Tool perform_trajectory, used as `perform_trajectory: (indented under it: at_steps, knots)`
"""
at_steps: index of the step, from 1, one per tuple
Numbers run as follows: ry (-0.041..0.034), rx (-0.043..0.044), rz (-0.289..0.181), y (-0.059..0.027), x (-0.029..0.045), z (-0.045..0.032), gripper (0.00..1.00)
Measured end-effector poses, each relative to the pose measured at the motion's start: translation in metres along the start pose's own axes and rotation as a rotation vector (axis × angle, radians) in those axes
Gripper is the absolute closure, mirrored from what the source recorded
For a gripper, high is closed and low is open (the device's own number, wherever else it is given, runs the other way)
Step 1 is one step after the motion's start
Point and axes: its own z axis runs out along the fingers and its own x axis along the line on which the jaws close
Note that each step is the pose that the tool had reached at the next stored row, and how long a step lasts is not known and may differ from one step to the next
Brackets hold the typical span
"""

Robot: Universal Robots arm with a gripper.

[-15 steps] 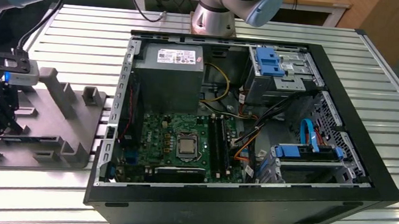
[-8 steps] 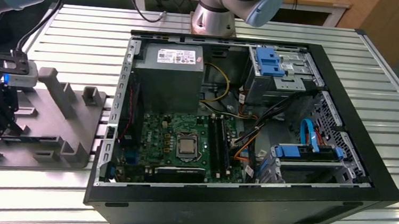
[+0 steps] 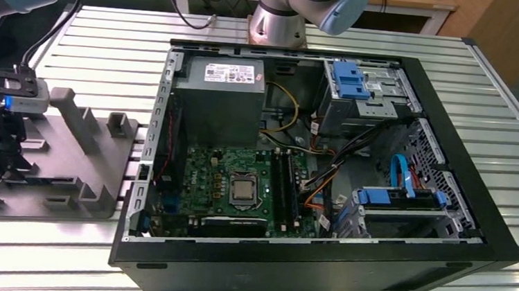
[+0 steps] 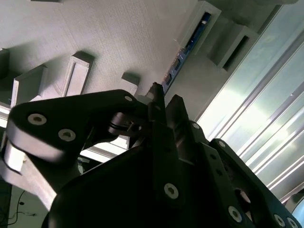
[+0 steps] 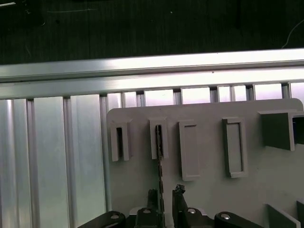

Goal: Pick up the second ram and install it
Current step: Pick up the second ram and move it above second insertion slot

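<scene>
The gripper [image 5: 165,192] has its two fingers set narrow, with just a slim gap. The near end of the memory stick [image 5: 159,161] sits in that gap, closer to one finger than the other. I'd say it isn't clamped, since there's daylight along one side of the board (it's seen edge-on here, so it's only a thin dark line).

The stick runs straight out from the fingertips, with its long axis lined up with the gap. Its far end sits in the slot of one upright post on the grey holder block [image 5: 209,185]. The second wrist view tells the same story: the board heads away from the fingertips toward a post. So the stick is dead ahead of the tool and square to it, with the neighbouring posts standing off to either side.

Over in the exterior view, the gripper and holder block sit at the left of the frame on a table [image 3: 101,36] of metal slats. The open computer case [image 3: 417,262] fills the middle and right, well apart from the block, with the motherboard [image 3: 230,167] on its floor. The arm's base [image 3: 283,22] stands at top centre, behind the case.
</scene>
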Motion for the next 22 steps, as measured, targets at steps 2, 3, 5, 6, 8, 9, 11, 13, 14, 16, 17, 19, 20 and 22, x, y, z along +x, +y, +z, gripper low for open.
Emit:
perform_trajectory:
  at_steps: [2,3,5,6,8,9,11,13,14,16,17,19,20,22]
  knots:
    - [0.0003,0.0,0.0,0.0,0.0,0.0,0.7]
    - [0.0004,0.0,0.0,0.0,0.0,0.0001,0.7]
    - [0.0001,0.0005,-0.013,-0.0001,0.0,0.0013,0.7]
    - [0.0001,0.0005,-0.026,0.0,0.0,0.0021,0.7]
    - [0.0002,0.001,-0.044,0.0002,0.0001,0.0041,0.7]
    - [0.0001,0.0016,-0.05,0.0006,0.0001,0.0055,0.7]
    - [0.0002,0.0018,-0.058,0.0021,0.0003,0.008,0.7]
    - [0.0001,0.0019,-0.063,0.0041,0.0005,0.01,0.7]
    - [0.0,0.0019,-0.064,0.0049,0.0006,0.0109,0.7]
    - [-0.0001,0.0019,-0.066,0.0059,0.0007,0.0131,0.7]
    - [0.0,0.0019,-0.066,0.0066,0.0008,0.0144,0.7]
    - [0.0,0.0018,-0.068,0.0076,0.001,0.017,0.7]
    - [0.0001,0.0018,-0.069,0.0078,0.0011,0.0177,0.7]
    - [0.0003,0.0016,-0.069,0.0082,0.0011,0.019,0.7]
